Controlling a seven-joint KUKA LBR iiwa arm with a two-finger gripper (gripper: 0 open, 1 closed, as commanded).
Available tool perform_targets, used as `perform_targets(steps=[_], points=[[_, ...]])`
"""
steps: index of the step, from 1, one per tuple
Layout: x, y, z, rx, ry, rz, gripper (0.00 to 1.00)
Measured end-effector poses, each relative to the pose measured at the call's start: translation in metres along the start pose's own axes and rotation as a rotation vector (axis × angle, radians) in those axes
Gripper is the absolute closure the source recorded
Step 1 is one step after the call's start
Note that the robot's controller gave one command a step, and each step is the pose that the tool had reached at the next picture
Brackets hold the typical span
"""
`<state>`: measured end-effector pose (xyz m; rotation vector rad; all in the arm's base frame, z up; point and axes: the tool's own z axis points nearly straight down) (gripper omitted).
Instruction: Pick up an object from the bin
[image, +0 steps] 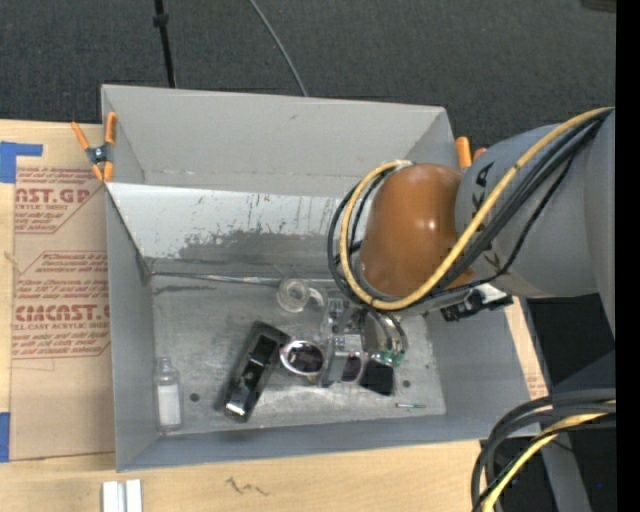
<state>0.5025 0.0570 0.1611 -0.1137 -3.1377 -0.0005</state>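
Grey metal bin (200, 320): sloped walls, scuffed flat floor. On the floor:
- small clear bottle (166, 392) in the view's lower-left corner, well apart from the rest
- black oblong device (250, 372), lying diagonally near centre
- sunglasses (308, 357) just beside it on the right
- small black block (377, 378) right of those
- clear ring (295, 293) nearer the back wall

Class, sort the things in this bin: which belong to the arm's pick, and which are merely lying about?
Part of the job:
gripper
sunglasses, right beside it
grey bin

Lying about:
black oblong gadget, left of the sunglasses
small clear bottle, lower-left corner
clear round cup
small black block
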Motion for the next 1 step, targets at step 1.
perform_targets(steps=[1], points=[[0.0015,-0.0082,-0.0572,0.000,0.003,0.010,1.00]])
